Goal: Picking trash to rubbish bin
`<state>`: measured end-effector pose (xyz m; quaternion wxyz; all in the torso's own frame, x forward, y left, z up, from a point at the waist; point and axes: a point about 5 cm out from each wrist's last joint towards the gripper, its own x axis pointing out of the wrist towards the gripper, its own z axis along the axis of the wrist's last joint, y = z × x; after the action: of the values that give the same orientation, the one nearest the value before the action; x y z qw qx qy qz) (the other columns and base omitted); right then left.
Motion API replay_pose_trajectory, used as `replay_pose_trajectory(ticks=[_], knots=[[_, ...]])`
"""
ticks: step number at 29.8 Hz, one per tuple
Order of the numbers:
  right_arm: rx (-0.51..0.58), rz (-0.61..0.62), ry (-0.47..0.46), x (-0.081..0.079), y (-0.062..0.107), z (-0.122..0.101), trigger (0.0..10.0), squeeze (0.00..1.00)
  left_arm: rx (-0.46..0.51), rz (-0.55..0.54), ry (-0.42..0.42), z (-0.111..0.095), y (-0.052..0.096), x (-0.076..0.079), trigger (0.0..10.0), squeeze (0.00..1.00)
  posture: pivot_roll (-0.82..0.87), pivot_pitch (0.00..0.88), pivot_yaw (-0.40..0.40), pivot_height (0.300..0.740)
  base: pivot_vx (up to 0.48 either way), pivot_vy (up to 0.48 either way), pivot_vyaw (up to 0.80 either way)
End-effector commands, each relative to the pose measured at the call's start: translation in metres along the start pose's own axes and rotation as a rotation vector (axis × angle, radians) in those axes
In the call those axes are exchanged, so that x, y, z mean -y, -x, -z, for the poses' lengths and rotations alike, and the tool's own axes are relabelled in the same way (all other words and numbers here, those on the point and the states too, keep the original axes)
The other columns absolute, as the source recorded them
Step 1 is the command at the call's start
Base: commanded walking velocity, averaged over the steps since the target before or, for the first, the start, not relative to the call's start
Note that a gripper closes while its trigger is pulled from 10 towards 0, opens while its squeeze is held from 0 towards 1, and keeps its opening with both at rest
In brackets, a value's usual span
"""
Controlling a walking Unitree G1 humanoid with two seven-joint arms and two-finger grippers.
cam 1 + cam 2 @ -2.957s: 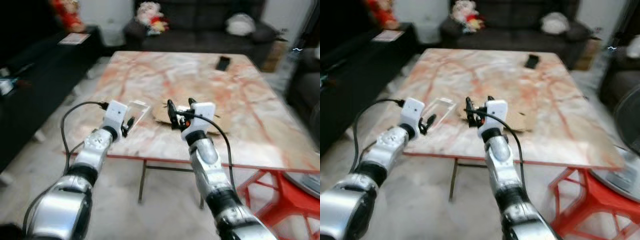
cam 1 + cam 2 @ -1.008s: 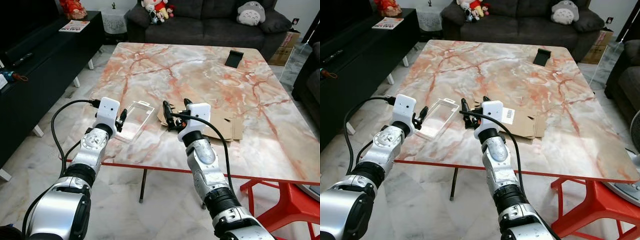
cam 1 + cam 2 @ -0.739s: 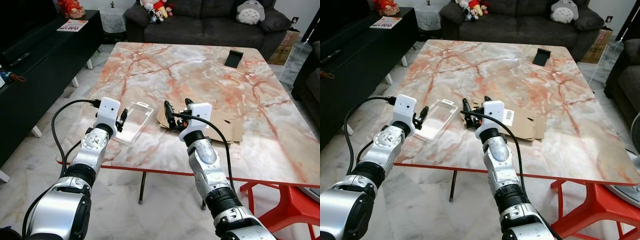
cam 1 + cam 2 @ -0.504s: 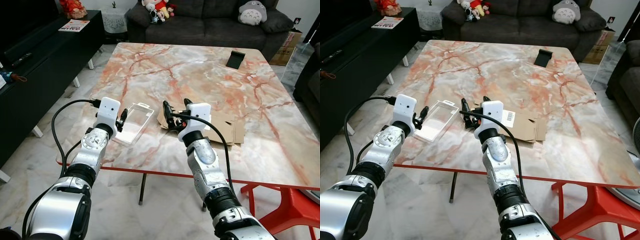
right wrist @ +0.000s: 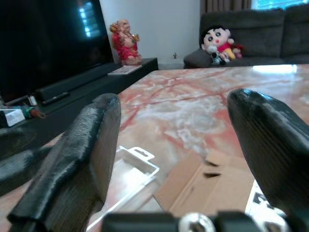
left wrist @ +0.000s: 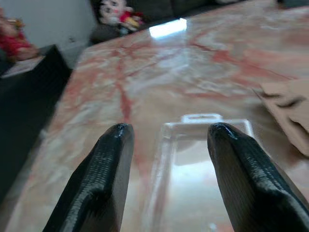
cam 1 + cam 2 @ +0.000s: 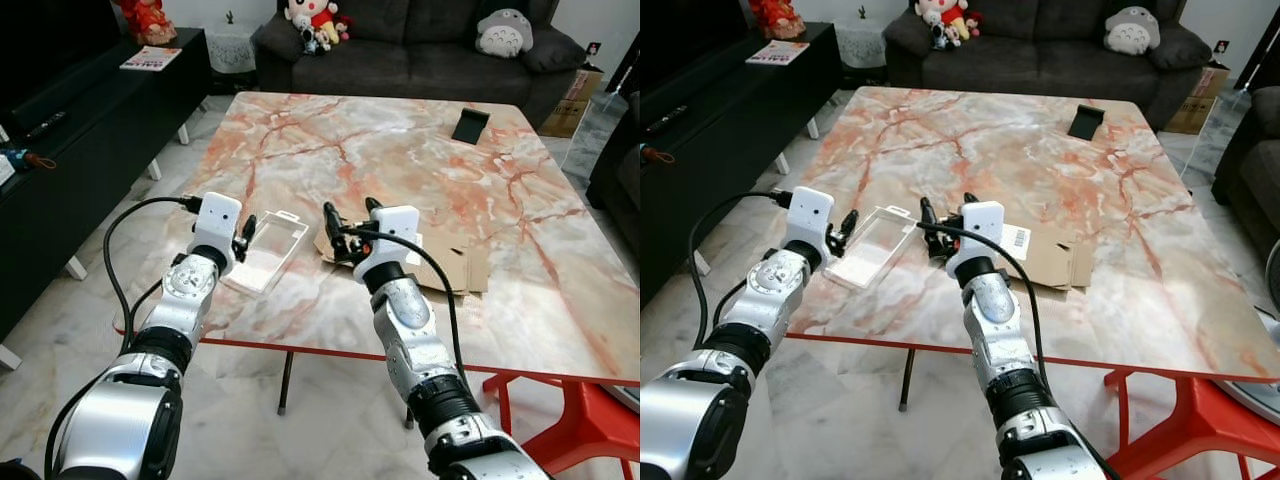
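A clear plastic blister pack (image 7: pixel 268 252) lies flat near the front left of the marble table (image 7: pixel 400 160). My left gripper (image 7: pixel 245 235) hovers at the pack's near left edge. In the left wrist view its open fingers (image 6: pixel 108 159) frame the pack (image 6: pixel 203 159), with nothing between them. To the pack's right lies a flattened piece of brown cardboard (image 7: pixel 450 262) with a barcode label. My right gripper (image 7: pixel 348 222) is open above the cardboard's left end. In the right wrist view both the pack (image 5: pixel 130 169) and the cardboard (image 5: pixel 212 181) lie below it.
A black phone stand (image 7: pixel 470 124) sits at the table's far right. A dark sofa (image 7: pixel 400 45) with plush toys stands behind the table and a black TV cabinet (image 7: pixel 70 110) along the left. A red plastic stool shows at lower right.
The view was blurred three seconds ago and has since steadied and shifted slightly. Both grippers keep about the same open pose over the table's front edge.
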<state>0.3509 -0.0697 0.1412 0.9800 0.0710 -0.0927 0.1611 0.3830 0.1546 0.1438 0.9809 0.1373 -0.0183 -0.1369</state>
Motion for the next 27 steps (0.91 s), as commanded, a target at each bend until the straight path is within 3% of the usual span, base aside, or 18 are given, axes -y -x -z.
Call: replay_pose_trajectory(ticks=[1,13,27], knots=[[0.006,-0.016,0.001,-0.004,-0.002,-0.003,10.0,0.0,-0.031,0.064,0.001,0.008,0.002,0.01,10.0,0.0,-0.04,0.017,-0.018,0.74,0.0,0.0,0.0],[0.004,-0.014,0.005,-0.002,0.0,-0.003,10.0,0.0,-0.094,0.149,0.01,0.019,0.003,0.027,10.0,0.0,-0.05,0.03,-0.024,0.74,0.0,0.0,0.0],[0.001,-0.018,0.003,-0.003,0.002,-0.002,10.0,0.0,-0.128,0.114,-0.028,0.012,-0.005,0.023,10.0,0.0,-0.06,0.047,-0.032,0.74,0.0,0.0,0.0]])
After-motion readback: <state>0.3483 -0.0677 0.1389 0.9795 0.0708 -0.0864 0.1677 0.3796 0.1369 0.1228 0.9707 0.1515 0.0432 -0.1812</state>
